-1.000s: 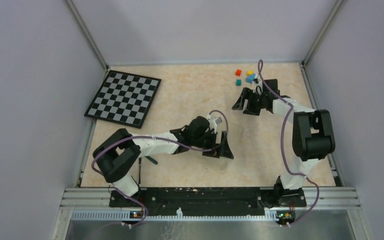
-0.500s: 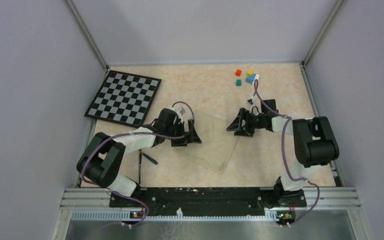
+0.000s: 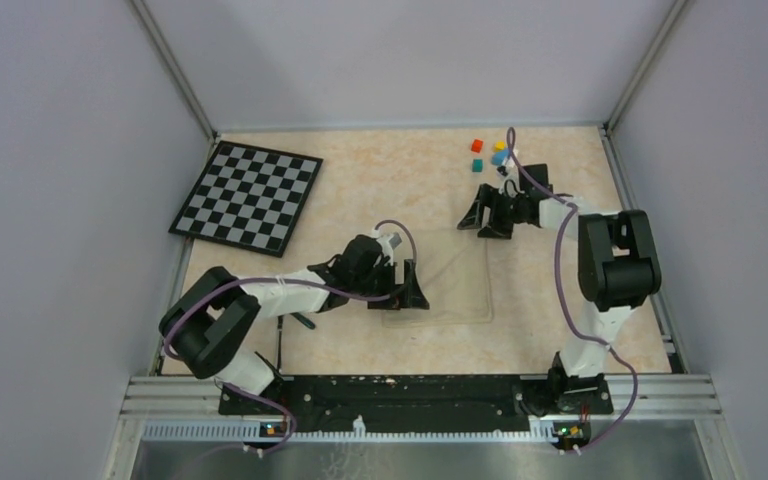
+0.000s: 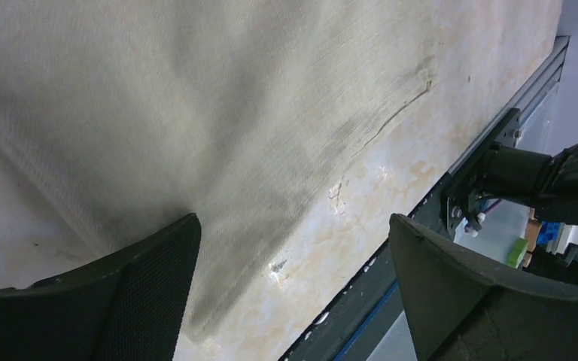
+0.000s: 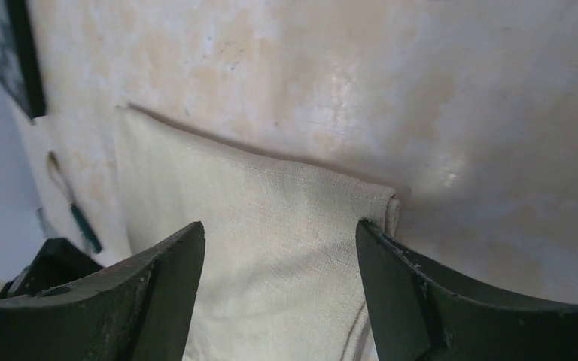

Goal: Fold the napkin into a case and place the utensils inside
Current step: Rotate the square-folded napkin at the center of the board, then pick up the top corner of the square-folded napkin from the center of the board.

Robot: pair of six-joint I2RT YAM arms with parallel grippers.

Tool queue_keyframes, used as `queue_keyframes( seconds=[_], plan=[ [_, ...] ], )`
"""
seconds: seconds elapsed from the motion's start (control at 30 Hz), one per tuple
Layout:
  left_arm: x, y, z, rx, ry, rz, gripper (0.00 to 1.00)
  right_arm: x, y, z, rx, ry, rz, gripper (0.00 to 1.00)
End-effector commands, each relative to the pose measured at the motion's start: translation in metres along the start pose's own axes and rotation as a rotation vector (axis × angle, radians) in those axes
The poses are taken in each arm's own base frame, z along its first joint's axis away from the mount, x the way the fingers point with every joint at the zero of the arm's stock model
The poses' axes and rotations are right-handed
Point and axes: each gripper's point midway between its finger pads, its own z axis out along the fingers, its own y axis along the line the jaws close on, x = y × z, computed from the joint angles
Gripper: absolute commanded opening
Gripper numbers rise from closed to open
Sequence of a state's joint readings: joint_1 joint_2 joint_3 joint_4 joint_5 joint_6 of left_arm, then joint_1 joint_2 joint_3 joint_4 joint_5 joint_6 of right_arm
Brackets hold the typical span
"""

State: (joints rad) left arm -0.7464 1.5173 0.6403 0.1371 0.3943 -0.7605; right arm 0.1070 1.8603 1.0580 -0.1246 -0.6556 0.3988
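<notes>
The beige-tan napkin (image 3: 452, 285) lies flat mid-table, roughly square to the table edges. My left gripper (image 3: 412, 292) is open at its near left edge; in the left wrist view (image 4: 293, 256) the jaws stand wide apart and empty over the cloth (image 4: 158, 113) and bare tabletop. My right gripper (image 3: 484, 214) is open just beyond the napkin's far right corner; in the right wrist view (image 5: 278, 241) the jaws straddle that corner of the cloth (image 5: 271, 226), whose edge looks doubled. The teal-handled utensil (image 3: 302, 320) and a dark stick (image 3: 280, 345) lie near the left arm's base.
A black-and-white checkerboard (image 3: 248, 195) lies at the far left. Small coloured cubes (image 3: 490, 153) sit at the far right, behind the right gripper. A metal rail (image 3: 420, 390) borders the near edge. The teal handle also shows in the right wrist view (image 5: 84, 226).
The left gripper swung right and nearer, to the napkin's near left edge. The right gripper moved farther back. The napkin went from lying askew to lying square.
</notes>
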Motion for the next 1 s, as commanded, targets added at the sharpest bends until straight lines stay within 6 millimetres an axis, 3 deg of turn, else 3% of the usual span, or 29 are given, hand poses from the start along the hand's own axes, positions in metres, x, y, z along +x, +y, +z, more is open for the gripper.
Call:
queue_keyframes(
  seconds=[0.0, 0.1, 0.13, 0.23, 0.33, 0.43, 0.53, 0.7, 0.97],
  plan=[
    [0.001, 0.007, -0.005, -0.107, 0.031, -0.021, 0.99, -0.010, -0.005, -0.029, 0.281, -0.031, -0.119, 0.74],
    [-0.011, -0.005, -0.021, -0.107, -0.002, 0.014, 0.99, 0.019, 0.012, -0.058, 0.404, -0.016, -0.096, 0.77],
    [-0.013, -0.012, -0.027, -0.089, -0.006, 0.020, 0.99, 0.043, 0.014, -0.066, 0.405, 0.037, -0.058, 0.76],
    [-0.017, -0.037, -0.048, -0.016, -0.024, 0.039, 0.99, 0.099, 0.020, -0.085, 0.348, 0.122, 0.047, 0.60],
    [-0.014, -0.045, -0.058, 0.027, -0.037, 0.060, 0.99, 0.133, 0.025, -0.099, 0.295, 0.104, 0.126, 0.55],
    [-0.004, -0.032, -0.051, -0.004, 0.015, 0.034, 0.97, 0.144, 0.027, -0.102, 0.249, 0.052, 0.165, 0.51],
    [0.004, -0.014, -0.043, -0.096, 0.088, 0.020, 0.87, 0.155, 0.030, -0.096, 0.186, 0.058, 0.197, 0.41],
    [0.007, 0.007, -0.037, -0.185, 0.110, 0.032, 0.70, 0.168, 0.009, -0.090, 0.250, 0.092, 0.195, 0.30],
    [0.002, 0.018, -0.031, -0.233, 0.096, 0.040, 0.62, 0.169, -0.007, -0.093, 0.336, 0.085, 0.186, 0.30]
  ],
)
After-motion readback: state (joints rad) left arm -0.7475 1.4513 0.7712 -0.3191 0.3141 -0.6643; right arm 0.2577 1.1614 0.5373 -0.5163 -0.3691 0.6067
